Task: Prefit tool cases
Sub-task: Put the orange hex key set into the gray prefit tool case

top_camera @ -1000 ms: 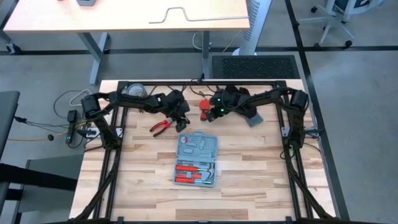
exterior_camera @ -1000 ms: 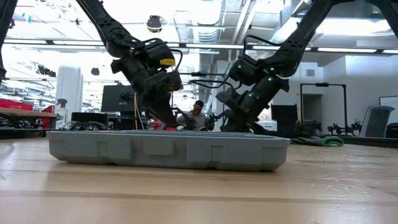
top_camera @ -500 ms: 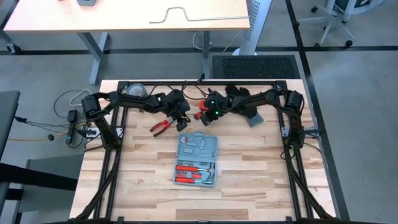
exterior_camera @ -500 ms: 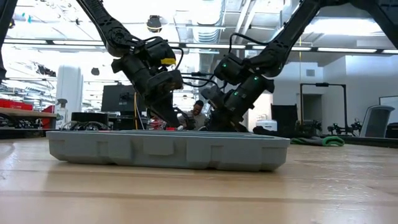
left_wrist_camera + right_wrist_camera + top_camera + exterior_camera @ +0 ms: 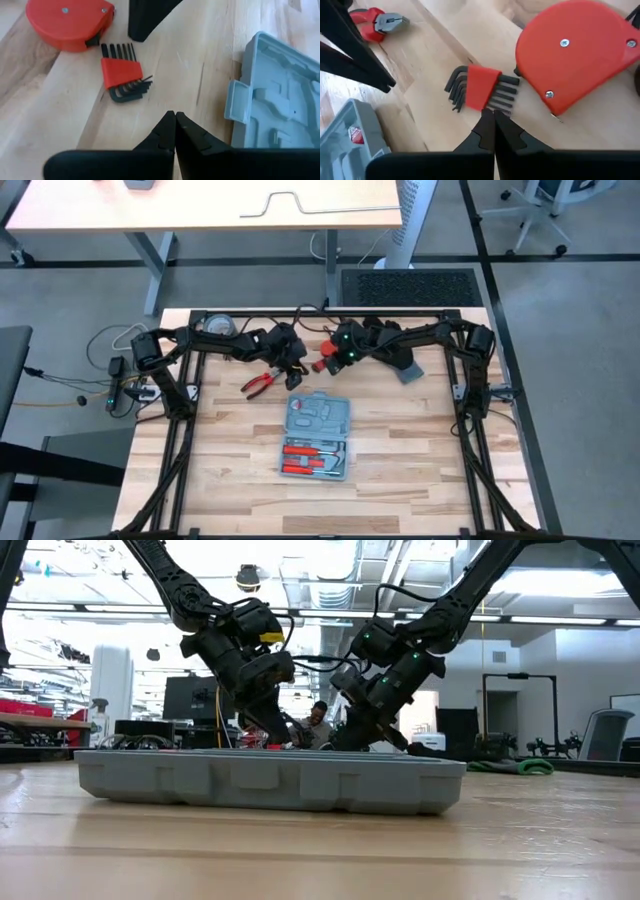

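**Both grippers hang over the small tools behind the open case**

From above, you see the tool case [image 5: 316, 435] open mid-desk [image 5: 420, 450]. Left gripper [image 5: 293, 379] and right gripper [image 5: 322, 367] sit behind it.

Your left wrist view shows jaws closed, empty, near hex keys [image 5: 124, 75].

Right wrist view: jaws closed, empty, beside the tape measure [image 5: 572, 57].

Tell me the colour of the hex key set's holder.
Red, holding dark keys; the hex key set shows best in the right wrist view.

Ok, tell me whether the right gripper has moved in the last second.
Yes. In the high view the right gripper has shifted leftward, closer to the left arm, while the tool case stays put.
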Controlling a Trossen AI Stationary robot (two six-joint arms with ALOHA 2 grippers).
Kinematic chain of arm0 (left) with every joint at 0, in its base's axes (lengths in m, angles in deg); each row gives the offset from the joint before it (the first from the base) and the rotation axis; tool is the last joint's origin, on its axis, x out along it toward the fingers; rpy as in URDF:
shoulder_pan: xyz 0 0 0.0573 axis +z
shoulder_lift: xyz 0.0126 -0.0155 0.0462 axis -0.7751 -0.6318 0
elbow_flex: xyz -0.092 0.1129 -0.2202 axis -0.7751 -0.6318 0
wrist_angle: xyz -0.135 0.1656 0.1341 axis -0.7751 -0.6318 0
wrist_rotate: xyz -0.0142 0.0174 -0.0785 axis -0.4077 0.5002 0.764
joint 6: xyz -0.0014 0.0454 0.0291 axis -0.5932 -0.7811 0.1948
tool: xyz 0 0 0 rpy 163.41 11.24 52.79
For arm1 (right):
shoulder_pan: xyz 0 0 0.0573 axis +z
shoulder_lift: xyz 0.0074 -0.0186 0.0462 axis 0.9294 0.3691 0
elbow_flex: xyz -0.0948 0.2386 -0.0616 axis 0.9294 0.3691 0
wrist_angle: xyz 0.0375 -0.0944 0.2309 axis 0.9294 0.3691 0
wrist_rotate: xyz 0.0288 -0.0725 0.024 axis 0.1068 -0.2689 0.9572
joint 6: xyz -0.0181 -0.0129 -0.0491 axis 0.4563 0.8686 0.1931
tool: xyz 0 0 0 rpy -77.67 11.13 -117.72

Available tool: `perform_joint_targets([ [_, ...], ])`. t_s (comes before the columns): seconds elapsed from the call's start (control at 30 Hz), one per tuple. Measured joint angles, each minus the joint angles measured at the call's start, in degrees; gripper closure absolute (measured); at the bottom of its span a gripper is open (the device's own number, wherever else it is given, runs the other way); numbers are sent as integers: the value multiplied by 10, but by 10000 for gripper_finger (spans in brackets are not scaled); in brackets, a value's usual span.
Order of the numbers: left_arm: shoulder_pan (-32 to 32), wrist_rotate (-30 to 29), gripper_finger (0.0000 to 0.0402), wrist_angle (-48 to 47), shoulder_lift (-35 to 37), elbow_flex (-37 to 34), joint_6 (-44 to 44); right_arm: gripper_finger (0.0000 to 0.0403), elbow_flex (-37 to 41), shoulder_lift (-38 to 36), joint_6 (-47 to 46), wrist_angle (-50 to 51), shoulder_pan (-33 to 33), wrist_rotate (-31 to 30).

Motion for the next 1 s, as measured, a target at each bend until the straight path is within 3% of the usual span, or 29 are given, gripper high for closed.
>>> perform_joint_targets([
  [0.3, 0, 0, 401, 9, -1, 0, 7, 402, -3, 11, -17, -59, 23, 16],
  [0.6, -16, 4, 401, -44, 11, 0, -7, 402, -23, 40, -11, -39, 35, 4],
  [1.0, -20, -14, 401, -44, 8, 0, -2, 403, -29, 23, 15, -2, 35, -3],
])
